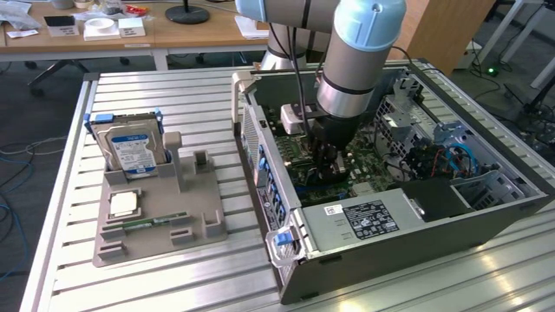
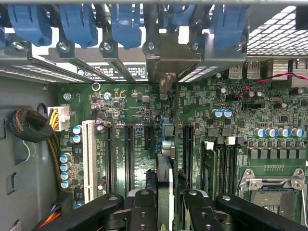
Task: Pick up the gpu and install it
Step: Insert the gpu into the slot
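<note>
The gpu [image 2: 164,180] shows edge-on in the wrist view as a thin dark card, standing upright between my two black fingers [image 2: 144,209]. My gripper [image 2: 165,199] is shut on it. The card sits just over the green motherboard [image 2: 144,106], in line with the black expansion slots [image 2: 129,154], and its silver bracket [image 2: 167,57] stands at the rear slot openings. In the exterior view my gripper [image 1: 328,169] reaches down into the open computer case [image 1: 451,227]. Whether the card's edge is seated in a slot is hidden.
Blue slot latches [image 2: 125,24] line the case's rear wall. Memory sticks [image 2: 216,163] and the CPU socket [image 2: 274,192] lie beside the card. A grey holder [image 1: 204,195] on the exterior view's left carries a hard drive [image 1: 130,153], a memory stick [image 1: 152,222] and a square chip [image 1: 124,203].
</note>
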Controlling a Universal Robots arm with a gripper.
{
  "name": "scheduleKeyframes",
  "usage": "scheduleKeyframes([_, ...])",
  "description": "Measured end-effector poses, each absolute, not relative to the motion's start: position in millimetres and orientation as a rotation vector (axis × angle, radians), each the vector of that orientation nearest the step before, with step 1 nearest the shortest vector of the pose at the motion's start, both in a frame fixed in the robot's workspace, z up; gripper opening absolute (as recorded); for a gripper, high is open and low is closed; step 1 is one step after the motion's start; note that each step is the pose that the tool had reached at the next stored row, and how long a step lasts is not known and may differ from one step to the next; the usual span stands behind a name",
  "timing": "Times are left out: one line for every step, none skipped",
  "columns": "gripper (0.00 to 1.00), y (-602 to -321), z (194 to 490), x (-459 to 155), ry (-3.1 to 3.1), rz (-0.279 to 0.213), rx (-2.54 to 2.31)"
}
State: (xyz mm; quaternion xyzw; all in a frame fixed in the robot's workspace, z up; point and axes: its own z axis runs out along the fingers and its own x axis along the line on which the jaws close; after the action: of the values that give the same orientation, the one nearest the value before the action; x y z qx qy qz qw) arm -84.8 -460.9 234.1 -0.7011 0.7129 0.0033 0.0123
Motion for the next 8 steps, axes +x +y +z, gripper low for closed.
scheduleKeyframes([0.26,-461.0,234.1,-84.8,2.222,0.010,-2.186])
scheduleKeyframes([0.26,-460.9,234.0,-84.8,2.222,0.010,-2.186])
scheduleKeyframes([0.26,-460.9,234.0,-84.8,2.222,0.010,-2.185])
scheduleKeyframes([0.26,-460.9,233.9,-84.9,2.222,0.010,-2.185])
scheduleKeyframes([0.26,-460.9,233.9,-85.2,2.222,0.010,-2.185])
scheduleKeyframes([0.26,-460.9,233.8,-85.4,2.222,0.010,-2.185])
scheduleKeyframes([0.26,-460.9,233.7,-85.7,2.222,0.010,-2.185])
scheduleKeyframes([0.26,-460.9,233.6,-86.0,2.222,0.010,-2.186])
